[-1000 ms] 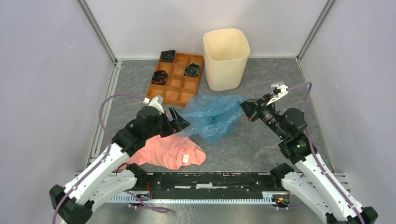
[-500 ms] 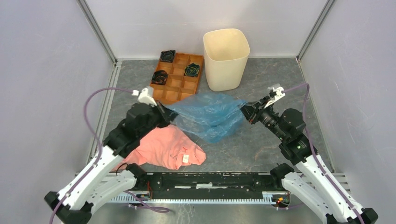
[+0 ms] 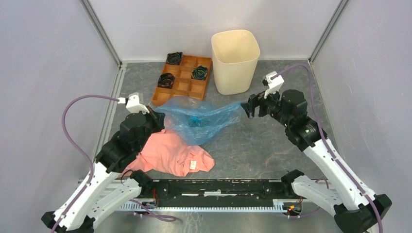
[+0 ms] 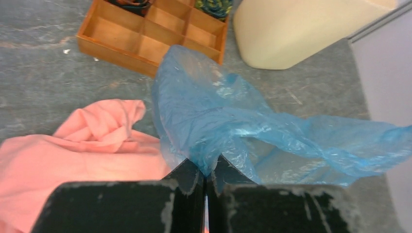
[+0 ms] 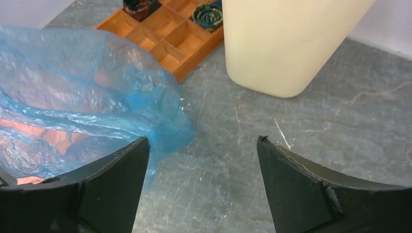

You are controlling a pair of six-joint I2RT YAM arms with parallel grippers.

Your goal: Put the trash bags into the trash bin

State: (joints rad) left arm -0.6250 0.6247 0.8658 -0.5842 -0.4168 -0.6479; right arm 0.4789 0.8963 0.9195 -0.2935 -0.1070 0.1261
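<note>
Trash bag (image 3: 197, 119): thin, wrinkled light-blue plastic film in the middle of the top view. It is spread between the two arms' tips and sags at its centre. Its upper left edge overlaps the near corner of the tray, and its lower edge overlaps the top of the garment. It is outside the bin, below and left of it in the frame.
Left gripper (image 4: 206, 171): jaws pressed together at the bottom centre of the left wrist view, with a bunched fold of the Trash bag pinched between the tips. The film fans out from there upward and to the right.
Right gripper (image 5: 203, 140): jaws spread wide, with only table showing between them. The bag's end lies against the finger (image 5: 111, 189) at the lower left of the right wrist view. Whether it catches on that finger cannot be told.
Trash bin (image 3: 234, 63): cream-beige wastebasket, upright at the top centre of the top view, just right of the tray, mouth facing up.
Tray (image 3: 187, 95): orange-brown with square compartments. It holds three dark rosettes (image 3: 199, 73), two in the left column and one in the right.
Garment (image 3: 170, 153): salmon-pink cloth with a small white label, lying on the table at lower left of centre, beside the left arm.
Table (image 3: 272, 145): grey marbled surface.
</note>
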